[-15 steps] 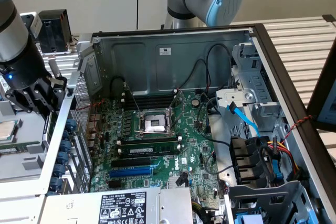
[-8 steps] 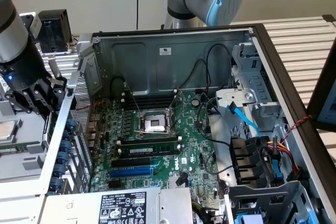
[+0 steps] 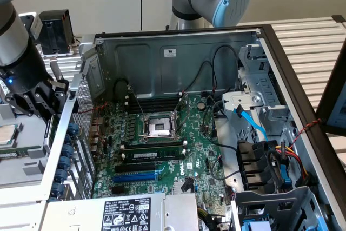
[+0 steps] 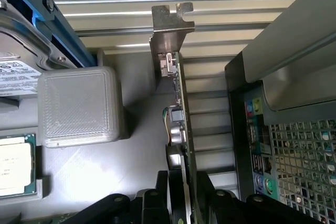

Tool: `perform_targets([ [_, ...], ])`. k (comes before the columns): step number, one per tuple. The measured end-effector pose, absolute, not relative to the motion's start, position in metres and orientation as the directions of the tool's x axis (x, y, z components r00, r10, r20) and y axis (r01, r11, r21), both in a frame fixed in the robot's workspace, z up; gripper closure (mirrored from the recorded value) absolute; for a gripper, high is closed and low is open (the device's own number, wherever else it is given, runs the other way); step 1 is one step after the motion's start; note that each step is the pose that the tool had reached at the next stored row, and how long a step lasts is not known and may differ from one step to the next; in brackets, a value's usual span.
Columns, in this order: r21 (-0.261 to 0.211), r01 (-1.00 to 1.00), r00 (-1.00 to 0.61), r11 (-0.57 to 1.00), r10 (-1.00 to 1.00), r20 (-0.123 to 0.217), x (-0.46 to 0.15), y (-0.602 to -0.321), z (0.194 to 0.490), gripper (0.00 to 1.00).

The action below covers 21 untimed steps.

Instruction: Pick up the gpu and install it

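Observation:
The gpu (image 4: pixel 178 103) appears edge-on in the wrist view: a thin green card with small components and a silver end bracket (image 4: pixel 169 30) at its far end. My gripper (image 4: pixel 181 187) is shut on the card's near end, one black finger (image 4: pixel 161 184) on each side. The card hangs above a grey tray surface, beside the computer case's rear wall (image 4: pixel 262 119). In the exterior view my gripper (image 3: pixel 39 97) sits at the exterior view's left, just outside the open case (image 3: pixel 178 58), close to its perforated rear panel. The large green motherboard (image 3: pixel 162 144) lies inside the case.
Inside the case are a bare CPU socket (image 3: pixel 160 128), memory sticks (image 3: pixel 154 152), a blue slot (image 3: pixel 135 177), cables and a drive cage (image 3: pixel 259 106). A power supply (image 3: pixel 124 212) lies in front. Outside stand a grey block (image 4: pixel 79 106), a processor chip (image 4: pixel 13 163) and a hard drive (image 4: pixel 21 56).

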<state>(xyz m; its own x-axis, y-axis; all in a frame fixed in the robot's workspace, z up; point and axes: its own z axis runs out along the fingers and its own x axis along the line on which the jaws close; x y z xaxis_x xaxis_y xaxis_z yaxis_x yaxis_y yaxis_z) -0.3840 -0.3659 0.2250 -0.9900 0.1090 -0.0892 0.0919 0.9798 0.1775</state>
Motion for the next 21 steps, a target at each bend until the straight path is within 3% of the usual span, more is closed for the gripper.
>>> perform_targets([
  [9,0.178,0.092,-0.99,0.98,0.109,-0.089,-0.384,-0.3676,0.2249,0.65],
  [11,0.178,0.092,-0.99,0.98,0.109,-0.089,-0.384,-0.3677,0.2249,0.72],
  [21,0.181,0.092,-0.99,0.979,0.109,-0.089,-0.384,-0.3682,0.2267,0.72],
])
